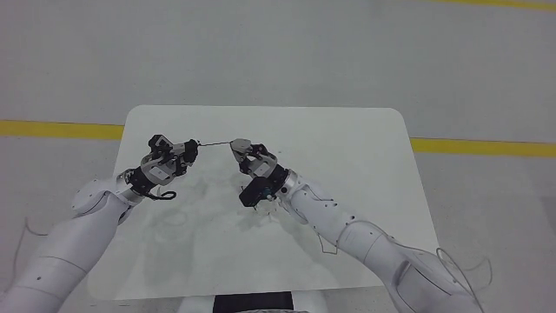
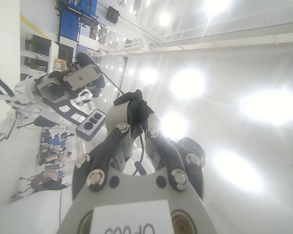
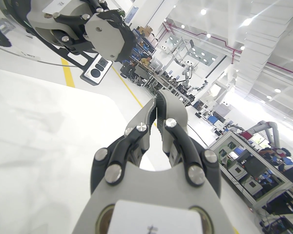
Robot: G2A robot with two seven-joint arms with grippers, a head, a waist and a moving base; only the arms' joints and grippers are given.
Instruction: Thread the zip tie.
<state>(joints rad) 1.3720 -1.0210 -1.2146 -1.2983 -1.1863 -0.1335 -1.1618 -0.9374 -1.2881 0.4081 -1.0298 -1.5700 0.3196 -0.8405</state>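
Zip tie [image 1: 215, 143], one, pinched between two tools, left tool [image 1: 193, 146], right tool [image 1: 236, 147]

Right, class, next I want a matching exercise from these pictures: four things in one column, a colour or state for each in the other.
Things:
1 zip tie
2 table
3 floor stripe
4 right tool

Colour or state:
a yellow
b white
c shut on the zip tie
d thin and black

Pairs: 1d, 2b, 3a, 4c.
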